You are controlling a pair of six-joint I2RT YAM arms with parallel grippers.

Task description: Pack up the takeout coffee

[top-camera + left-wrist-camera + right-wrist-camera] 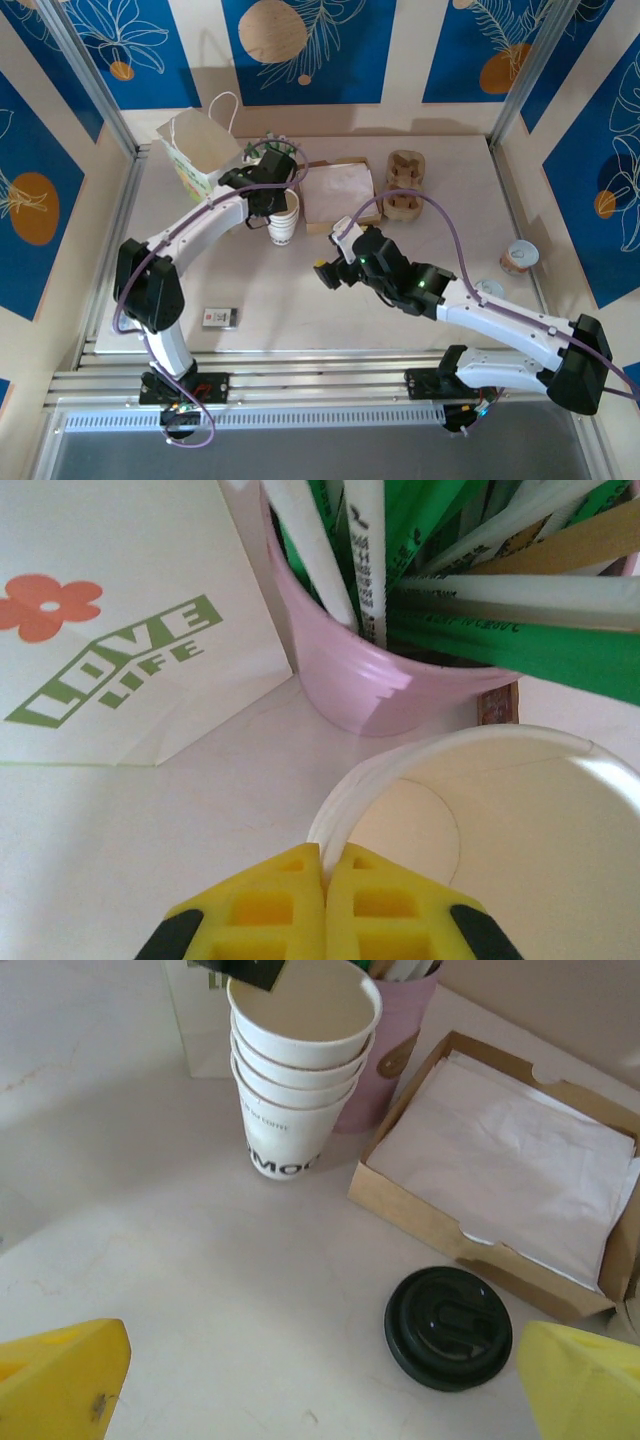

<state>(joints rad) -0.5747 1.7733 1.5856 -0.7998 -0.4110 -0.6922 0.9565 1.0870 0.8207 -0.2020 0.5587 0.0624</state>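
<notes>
The takeout coffee is out of view. A stack of lidless cream paper cups (pixel 283 226) (pixel 300 1090) stands near the table's middle. My left gripper (pixel 281 203) (pixel 327 865) is shut on the rim of the top cup (pixel 480 820), one yellow finger inside and one outside. A loose round black lid (pixel 449 1327) lies flat on the table beside the cardboard box. My right gripper (pixel 328 272) (pixel 320 1390) hovers above the table, open wide, with nothing between its yellow fingertips (pixel 60 1380); the lid lies just inside the right one.
A pink cup of green-white sticks (pixel 370 680) (pixel 400 1040) stands right behind the stack. A white "LOVE LIFE" paper bag (pixel 200 155) (pixel 100 630) is at the back left. A cardboard box of white paper (pixel 340 190) (pixel 510 1180), a brown pulp cup carrier, a patterned cup (pixel 519 257) and a small card (pixel 220 318) are also here.
</notes>
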